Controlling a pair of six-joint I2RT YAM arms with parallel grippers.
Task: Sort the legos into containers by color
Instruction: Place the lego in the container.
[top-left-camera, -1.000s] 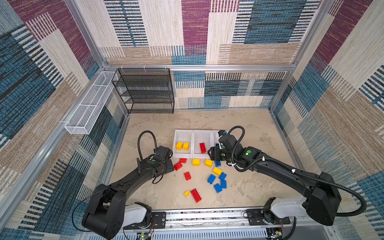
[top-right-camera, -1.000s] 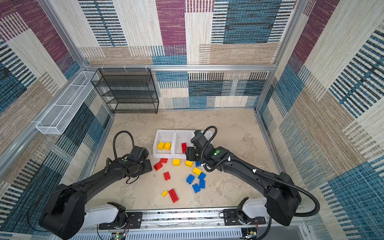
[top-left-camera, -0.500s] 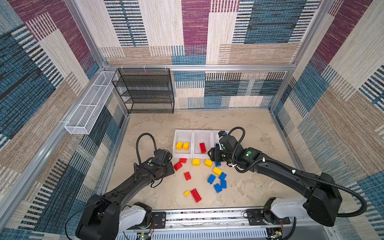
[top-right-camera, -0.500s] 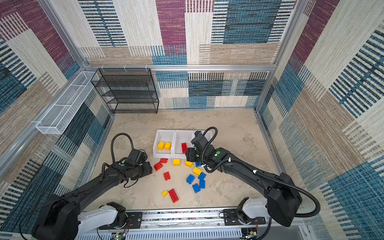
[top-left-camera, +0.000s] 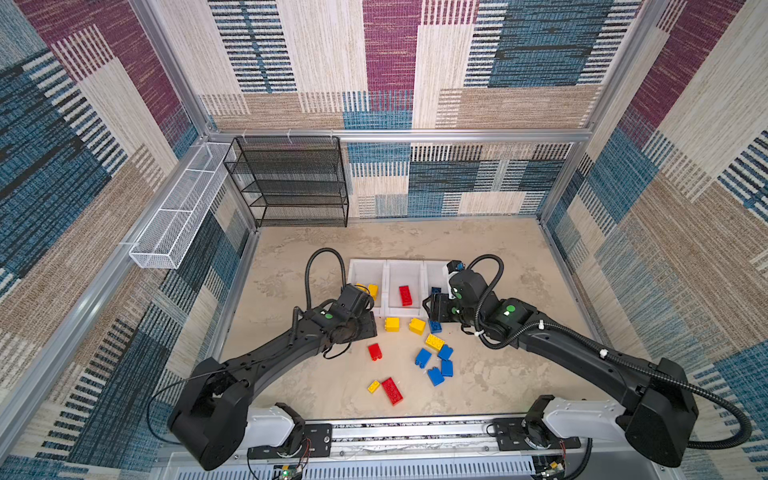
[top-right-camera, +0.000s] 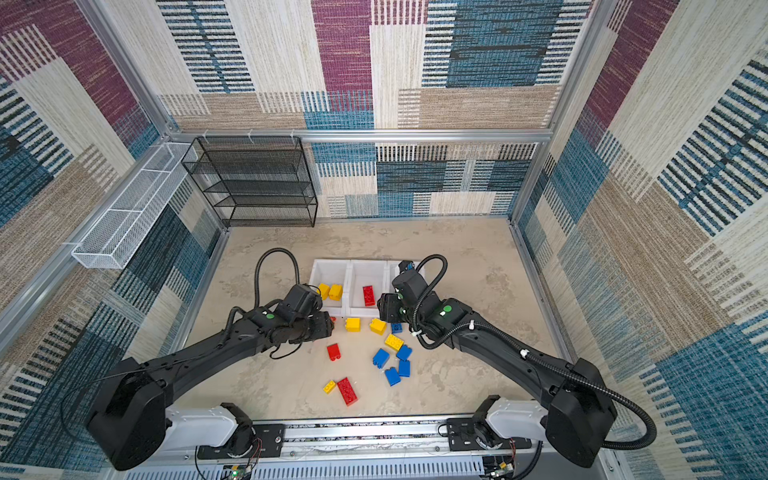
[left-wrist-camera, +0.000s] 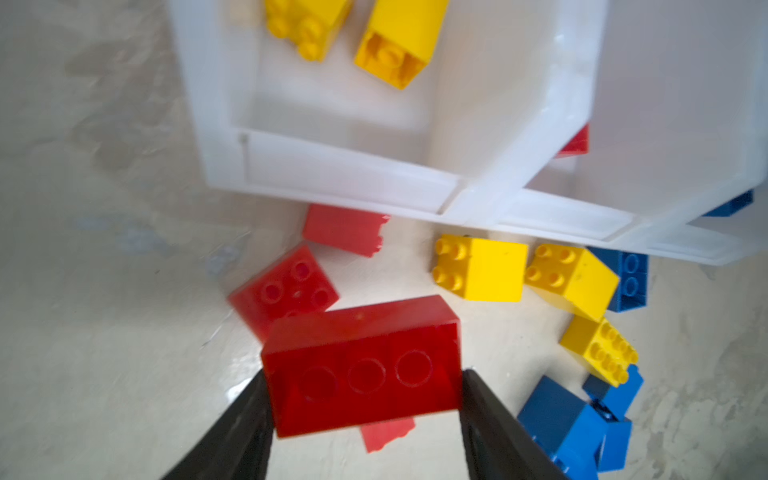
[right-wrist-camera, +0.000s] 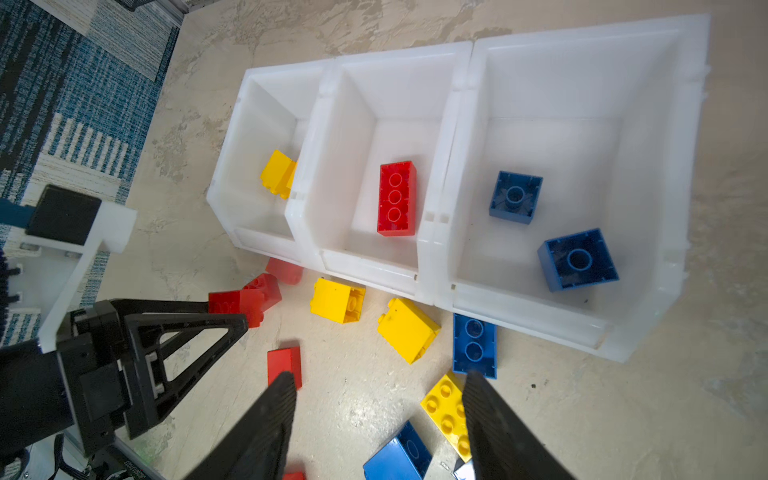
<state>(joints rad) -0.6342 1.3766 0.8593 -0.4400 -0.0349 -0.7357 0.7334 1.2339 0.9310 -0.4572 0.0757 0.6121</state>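
Red oblong lego (left-wrist-camera: 361, 332) clamped in left end effector (left-wrist-camera: 363, 374); right end effector (right-wrist-camera: 378, 376) parted, seemingly empty

Three white bins (right-wrist-camera: 453, 124), right pincer (right-wrist-camera: 379, 377) agape over loose bricks (right-wrist-camera: 407, 328), left pincer (right-wrist-camera: 230, 314) gripping red brick (right-wrist-camera: 232, 302)

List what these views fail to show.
Grip of left gripper on red oblong brick: top views, masked by left arm.
Right bin: top views, mostly covered by right arm.
Yellow bricks: left wrist view, cut by edge.
Red square brick: left wrist view, blurred.
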